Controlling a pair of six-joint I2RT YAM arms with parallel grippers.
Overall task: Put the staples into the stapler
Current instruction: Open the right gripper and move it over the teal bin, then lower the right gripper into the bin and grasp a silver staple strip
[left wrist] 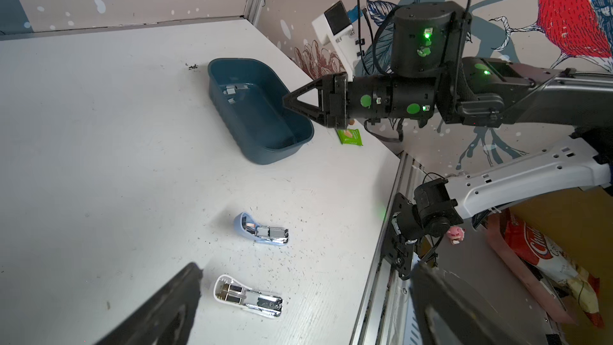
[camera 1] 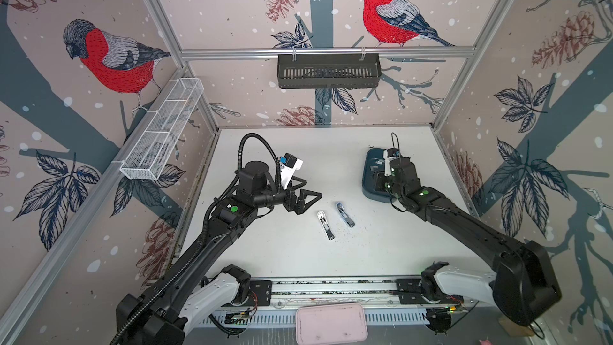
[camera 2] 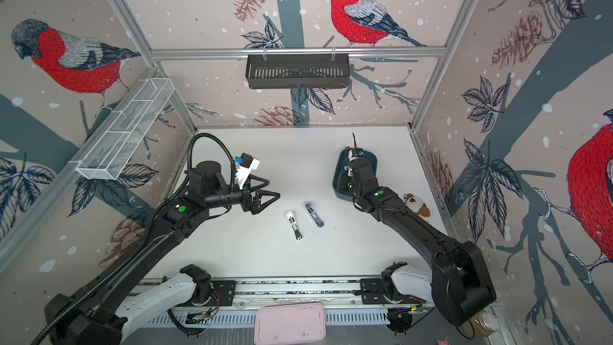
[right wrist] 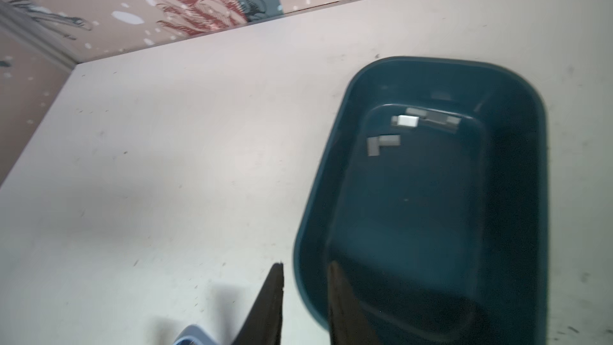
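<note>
- Staples [right wrist: 428, 119] lay in a loose cluster on the floor of the teal tray [right wrist: 308, 214], at the end away from the right gripper [right wrist: 306, 265].
- That gripper hung over the tray's near rim, its fingers a narrow gap apart with nothing pinched between them.
- Left gripper [camera 1: 310, 204] hovered above the table [camera 1: 381, 253], fingers spread wide and empty.
- White stapler [camera 1: 325, 225] and blue stapler [camera 1: 345, 215] lay opened side by side on the table, apart from the tray.
</note>
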